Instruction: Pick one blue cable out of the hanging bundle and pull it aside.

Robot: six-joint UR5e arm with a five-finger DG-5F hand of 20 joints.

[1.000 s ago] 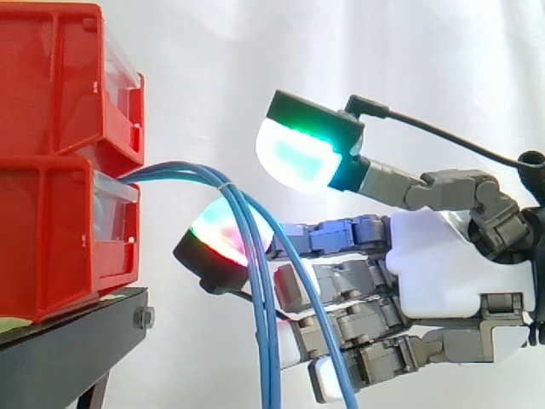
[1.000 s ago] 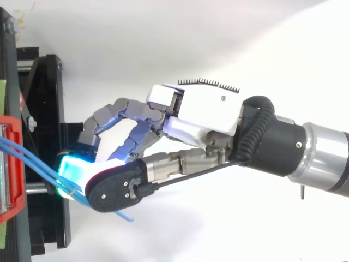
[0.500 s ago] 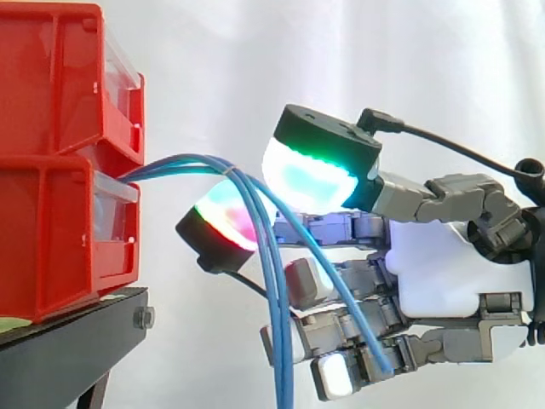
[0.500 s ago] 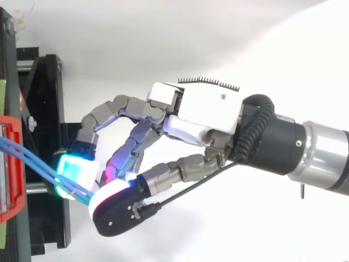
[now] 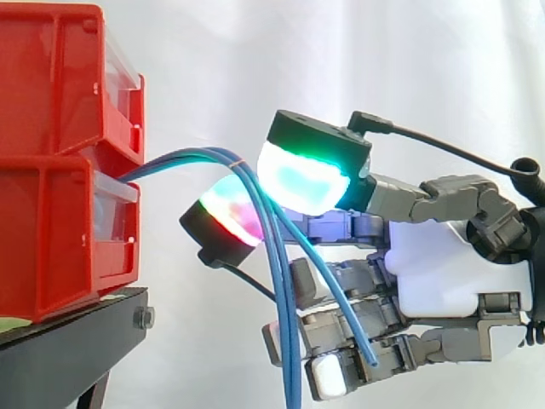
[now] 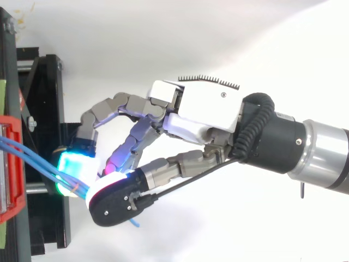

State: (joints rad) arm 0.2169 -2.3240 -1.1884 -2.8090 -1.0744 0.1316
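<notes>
— Several blue cables [image 5: 285, 324] in the bundle: out of the lower red bin [image 5: 60, 239], over in an arch, then straight down in front of the hand [image 5: 443, 273]. One blue cable [image 5: 341, 311] splayed off from the rest, free end low beside the curled fingers.

— Gripped?

— Looks pinched, near the top of the arch, between the thumb's glowing pad [image 5: 302, 175] and a finger pad [image 5: 226, 217]. Same nip from above, just off the bin front. Cannot tell: one strand in it, or more.

— Main worry, then?

— Dragging the whole bundle aside instead of a single strand. Likely with more than one caught between the pads. Slipping too: thin, smooth cable against broad rounded pads, so probably little bite under a sideways pull.

— Anything else?

— Pulling too hard against the bin end. Could tug at the lower bin's clear front or shift the bin on the black stand [image 5: 68, 336]. No view of the fixing inside.

— Surroundings?

— Upper red bin [image 5: 60, 77] stacked on the lower, stand beneath both, white curtain [image 5: 341, 51] behind. Open space on the side away from the bins. Nothing in the way except the neighbouring strands crowding the pinch.
</notes>
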